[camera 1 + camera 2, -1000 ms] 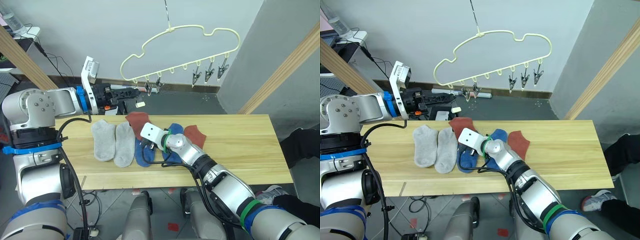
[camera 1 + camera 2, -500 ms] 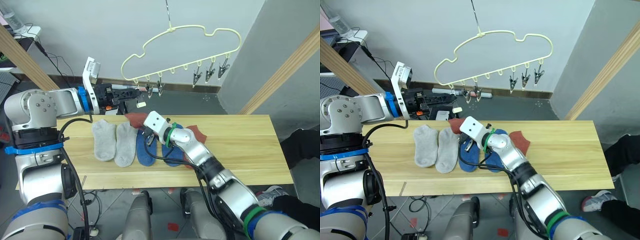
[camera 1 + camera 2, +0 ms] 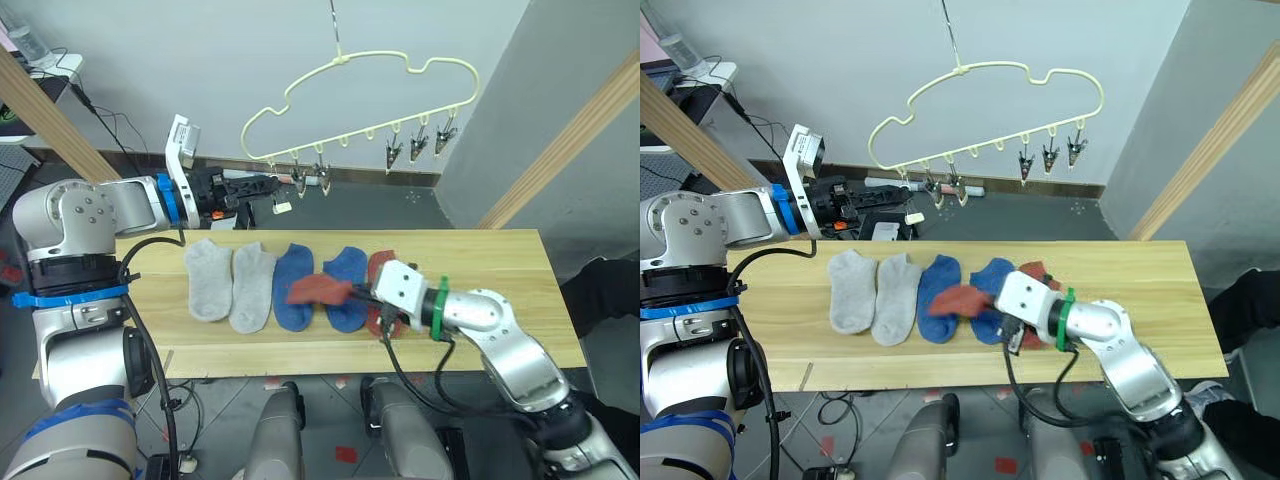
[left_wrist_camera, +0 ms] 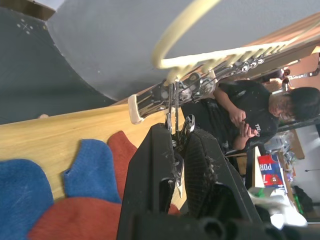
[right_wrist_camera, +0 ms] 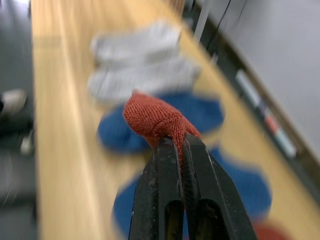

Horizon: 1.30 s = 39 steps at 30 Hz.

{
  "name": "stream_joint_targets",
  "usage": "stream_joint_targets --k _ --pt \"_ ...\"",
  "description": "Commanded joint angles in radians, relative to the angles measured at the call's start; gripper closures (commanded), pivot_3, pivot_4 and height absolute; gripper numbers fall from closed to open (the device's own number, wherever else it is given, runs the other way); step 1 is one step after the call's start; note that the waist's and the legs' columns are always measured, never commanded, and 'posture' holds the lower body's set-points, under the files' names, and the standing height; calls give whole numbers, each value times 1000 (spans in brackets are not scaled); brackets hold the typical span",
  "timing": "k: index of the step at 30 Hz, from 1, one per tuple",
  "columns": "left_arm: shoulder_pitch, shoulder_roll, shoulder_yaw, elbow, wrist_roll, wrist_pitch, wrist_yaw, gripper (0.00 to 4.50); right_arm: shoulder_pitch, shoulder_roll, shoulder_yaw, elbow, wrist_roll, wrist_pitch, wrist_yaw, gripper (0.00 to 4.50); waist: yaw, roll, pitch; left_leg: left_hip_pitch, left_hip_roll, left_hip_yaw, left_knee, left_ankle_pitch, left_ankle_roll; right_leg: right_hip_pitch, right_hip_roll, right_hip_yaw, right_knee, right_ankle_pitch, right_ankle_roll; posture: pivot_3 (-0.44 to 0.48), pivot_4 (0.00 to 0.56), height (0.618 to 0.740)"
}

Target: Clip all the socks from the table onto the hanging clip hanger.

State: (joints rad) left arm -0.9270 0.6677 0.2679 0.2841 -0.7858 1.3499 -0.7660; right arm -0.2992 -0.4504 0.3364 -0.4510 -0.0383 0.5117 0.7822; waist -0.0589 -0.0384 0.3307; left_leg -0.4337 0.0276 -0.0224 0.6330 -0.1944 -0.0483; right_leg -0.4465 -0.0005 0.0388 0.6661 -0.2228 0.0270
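This is looking like a robot lab or workshop: bare grey walls, cables lying on the dark floor, wooden frame beams, a person sitting nearby

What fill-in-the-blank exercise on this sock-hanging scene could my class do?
1. The right gripper holds a ____ sock.
2. Two ____ socks lie nearest the robot's left.
3. The left gripper has its jaws on a ____ of the clip hanger.

Missing words: red; grey; clip
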Motion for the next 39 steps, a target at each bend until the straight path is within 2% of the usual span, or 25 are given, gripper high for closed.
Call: stream_joint_targets --k 1,3,7,11,18,19,20,22,31,34,36,39 --pt "-23 -3 -17 -4 -2 -25 -29 4289 -26 18 -24 -42 4 -49 -43 4476 -8 0 0 0 0 0 0 0 0 0 0 1 0 0 0 -101 333 740" --pt "-28 -3 -25 4 -1 -31 -36 4289 -28 0 -20 -31 -5 -63 -38 4476 -11 0 0 1 1 0 2 0 0 0 1 1 3 0 0 -108 333 740" --pt "-32 -4 -34 9 -4 -36 -42 4289 11 -105 29 5 -72 -164 -7 4476 -8 0 0 1 0 0 4 0 0 0 1 1 6 0 0 -111 334 740" --pt "-28 0 -38 8 -3 -39 -49 4289 99 -226 79 86 -149 -332 20 4476 -3 0 0 0 -1 0 7 0 0 0 1 1 6 -1 0 -112 335 740" --pt "-26 0 -36 4 -5 -35 -46 4289 136 -197 90 172 -139 -371 22 4476 -12 -1 0 0 0 0 11 0 0 0 2 2 11 -1 0 -107 338 740" --pt "-25 0 -36 3 -5 -34 -45 4289 138 -190 86 180 -139 -373 19 4032 -12 -1 0 0 0 0 11 0 0 0 2 1 12 -1 0 -107 338 740" --pt "-24 1 -37 2 -5 -34 -45 4289 139 -191 86 183 -142 -375 27 3885 -13 -1 0 1 0 0 11 0 0 0 2 1 12 -1 0 -104 337 740" --pt "-21 5 -35 -1 -6 -32 -46 4289 141 -194 77 172 -136 -371 42 3268 -13 -1 0 1 0 0 11 0 0 0 2 1 12 -1 0 -98 337 740" --pt "-16 22 -29 -10 -13 -21 -46 4289 91 -197 37 46 58 -234 199 55 -12 -1 0 0 0 -1 11 0 0 0 2 1 12 -1 0 -78 332 740" --pt "-14 24 -27 -16 -14 -19 -43 4289 29 -153 32 47 152 -113 232 55 -12 -1 0 0 0 -1 12 0 0 0 2 1 12 -1 0 -69 329 740" --pt "-12 26 -22 -20 -18 -16 -43 4289 -41 -51 1 108 170 -22 140 55 -13 -1 0 1 0 0 11 0 0 0 2 1 12 -1 0 -67 324 740" --pt "-8 23 -22 -24 -16 -17 -39 4289 -108 49 0 226 102 18 1 55 -13 -1 0 1 1 -1 11 0 0 -1 3 1 13 -1 0 -70 324 740"
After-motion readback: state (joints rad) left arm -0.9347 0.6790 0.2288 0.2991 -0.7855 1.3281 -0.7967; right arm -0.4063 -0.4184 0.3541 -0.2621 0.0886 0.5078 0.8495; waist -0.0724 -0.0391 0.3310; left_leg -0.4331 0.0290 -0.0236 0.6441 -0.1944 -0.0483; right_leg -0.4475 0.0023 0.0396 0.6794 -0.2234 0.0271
